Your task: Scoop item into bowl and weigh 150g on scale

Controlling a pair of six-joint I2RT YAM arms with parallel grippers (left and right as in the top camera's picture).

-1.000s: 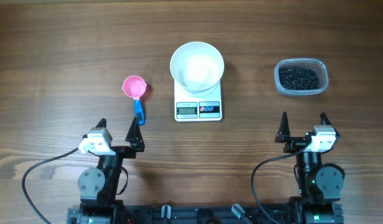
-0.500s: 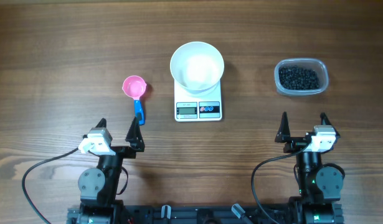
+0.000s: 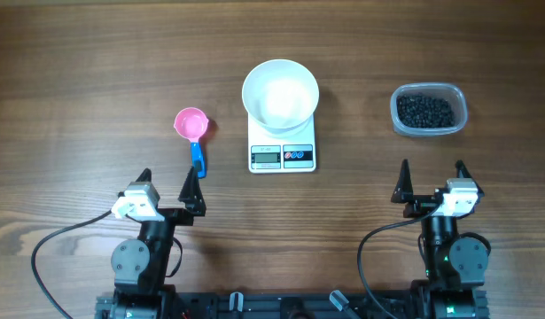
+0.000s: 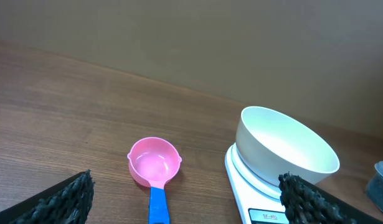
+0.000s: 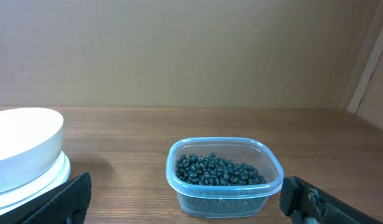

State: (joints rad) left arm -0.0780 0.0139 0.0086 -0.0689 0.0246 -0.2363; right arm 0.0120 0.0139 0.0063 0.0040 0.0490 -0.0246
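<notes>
Seeing left gripper point(image 3: 168, 180) parked well above the table at the near-left, spread as wide as it goes, holding nothing. Same for right gripper point(image 3: 432, 173) at the near-right: spread fully wide, nothing in its grasp. Backed up by both wrist views, with only dark ribbed fingertips point(image 4: 60, 199) in the bottom corners of the frame.

Got the bowl point(image 3: 280, 93) sitting upright on the scale point(image 3: 282, 164) at mid-surface. Covers the far part of the platform and leaves the display point(image 3: 266, 158) and two buttons point(image 3: 296, 156) exposed along the near edge. Looks empty, glossy white inside. Can't read the digits on the display.

Got the beans point(image 3: 424, 110) in a clear plastic tub point(image 3: 429, 132), to the right of the scale and well apart from it, roughly straight ahead of the right gripper. Loose dark heap, sitting below the rim per the right wrist view.

Got a pink scoop point(image 3: 191, 124) with a blue handle point(image 3: 198, 159) lying left of the scale, near it but not touching. Cup facing up, empty inside per the left wrist view. Handle pointing back toward the left gripper, ending just ahead of the finger nearer the scale. Untouched by either gripper.
</notes>
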